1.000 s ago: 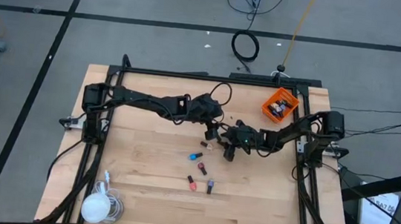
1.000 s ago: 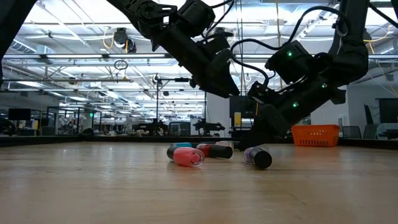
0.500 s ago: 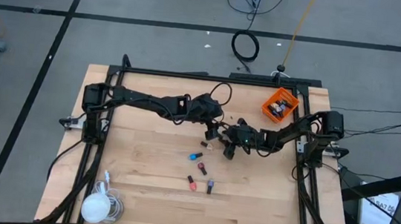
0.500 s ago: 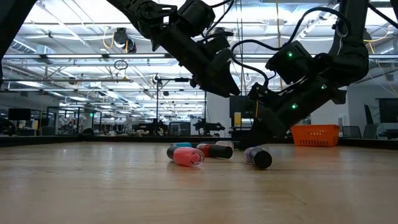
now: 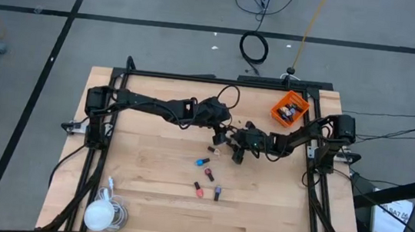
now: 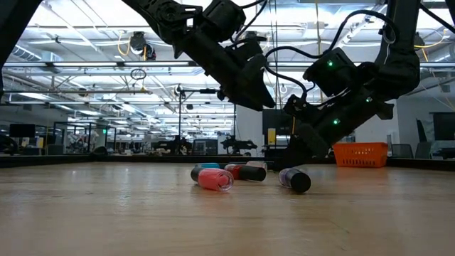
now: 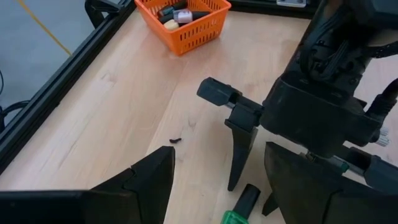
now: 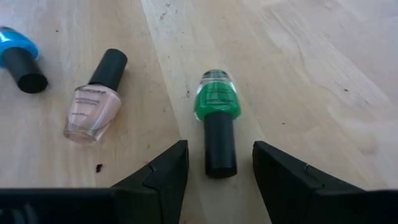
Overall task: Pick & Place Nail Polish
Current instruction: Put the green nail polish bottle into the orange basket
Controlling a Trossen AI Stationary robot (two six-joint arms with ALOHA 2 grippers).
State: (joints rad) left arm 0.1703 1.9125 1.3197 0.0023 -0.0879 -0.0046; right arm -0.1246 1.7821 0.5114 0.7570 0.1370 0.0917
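A green nail polish bottle lies on its side on the wooden table, its black cap toward my right gripper. That gripper is open and low, one finger on each side of the cap, apart from it. A pale pink bottle and a blue bottle lie beside it. My left gripper hangs open above the table, facing the right gripper's fingers, and holds nothing. Blue, red and purple bottles lie nearer the front.
An orange bin with several bottles in it stands at the table's far right corner. A white lamp-like object with a cord lies at the near left. The two grippers stand close together at the table's middle.
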